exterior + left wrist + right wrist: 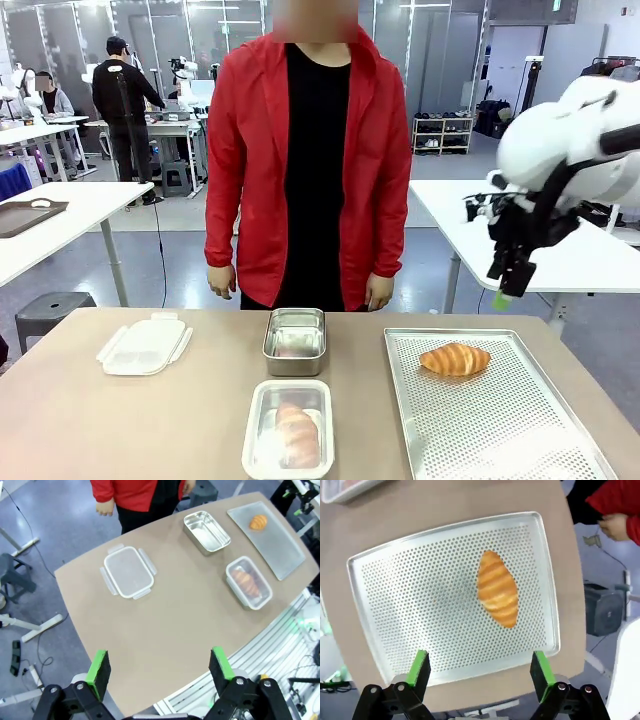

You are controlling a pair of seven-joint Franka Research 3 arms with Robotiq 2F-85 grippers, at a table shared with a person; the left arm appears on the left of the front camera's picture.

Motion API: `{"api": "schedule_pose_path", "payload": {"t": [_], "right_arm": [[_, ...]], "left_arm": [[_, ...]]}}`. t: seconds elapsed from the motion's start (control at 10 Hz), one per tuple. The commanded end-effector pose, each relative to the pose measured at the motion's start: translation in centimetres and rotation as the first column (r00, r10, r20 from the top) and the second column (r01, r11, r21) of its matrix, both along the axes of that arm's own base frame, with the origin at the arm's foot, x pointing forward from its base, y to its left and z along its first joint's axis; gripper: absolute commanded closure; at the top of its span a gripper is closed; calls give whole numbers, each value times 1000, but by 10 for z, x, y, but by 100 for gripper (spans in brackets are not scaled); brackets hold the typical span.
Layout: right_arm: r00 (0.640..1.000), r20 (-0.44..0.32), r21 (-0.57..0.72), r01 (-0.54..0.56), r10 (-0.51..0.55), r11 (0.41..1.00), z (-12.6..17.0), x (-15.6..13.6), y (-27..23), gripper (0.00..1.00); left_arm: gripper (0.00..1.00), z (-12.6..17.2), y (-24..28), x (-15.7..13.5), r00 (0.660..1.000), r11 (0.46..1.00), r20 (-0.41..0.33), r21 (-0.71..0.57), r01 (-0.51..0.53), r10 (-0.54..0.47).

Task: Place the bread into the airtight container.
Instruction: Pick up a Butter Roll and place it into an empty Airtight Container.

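A golden croissant-shaped bread (455,359) lies on the far part of a perforated metal tray (500,430) at the table's right. My right gripper (508,285) hangs open high above the tray's right edge. In its wrist view the bread (497,595) lies well beyond the right gripper (480,667), whose fingers hold nothing. A clear airtight container (289,430) near the front middle has another bread in it. Its lid (143,345) lies apart at the left. My left gripper (160,666) is open, high over the table's near edge, far from the container (248,582).
An empty metal container (295,340) stands just beyond the clear one. A person in a red jacket stands at the far edge, hands (379,293) down at their sides. The tray (420,590) reaches close to the table's right edge.
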State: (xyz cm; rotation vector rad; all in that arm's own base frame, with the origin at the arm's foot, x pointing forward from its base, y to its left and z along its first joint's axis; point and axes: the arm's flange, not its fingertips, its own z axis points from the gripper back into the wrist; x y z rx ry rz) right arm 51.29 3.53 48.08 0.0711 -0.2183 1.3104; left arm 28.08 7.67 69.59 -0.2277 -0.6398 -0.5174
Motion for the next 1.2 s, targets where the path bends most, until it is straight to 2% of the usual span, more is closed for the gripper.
{"api": "schedule_pose_path", "payload": {"t": [0.0, 0.2, 0.3, 0.4, 0.5, 1.0, 1.1], "right_arm": [[992, -25, -54, -125, 124, 991, -18, 18, -1, 0], [968, -57, -66, -246, 242, 967, -47, 19, 7, 0], [964, -71, -70, -261, 256, 963, -54, 22, 9, 0], [968, -79, -33, -240, 237, 970, -54, 21, 13, 0], [974, -76, -47, -219, 215, 975, -56, 18, 13, 0], [972, -80, -49, -226, 222, 973, -59, 18, 12, 0], [973, -49, -82, -231, 228, 970, -77, 23, 15, 0]], "left_arm": [[0, 2, 0, 0, 1000, 1000, 2, -1, 7, -7], [0, 2, 0, 0, 1000, 1000, 2, -1, 7, -7], [0, 2, 0, 0, 1000, 1000, 2, -1, 7, -7], [0, 2, 0, 0, 1000, 1000, 2, -1, 7, -7], [0, 2, 0, 0, 1000, 1000, 2, -1, 7, -7], [0, 2, 0, 0, 1000, 1000, 2, -1, 7, -7], [0, 2, 0, 0, 1000, 1000, 2, -1, 7, -7]]}}
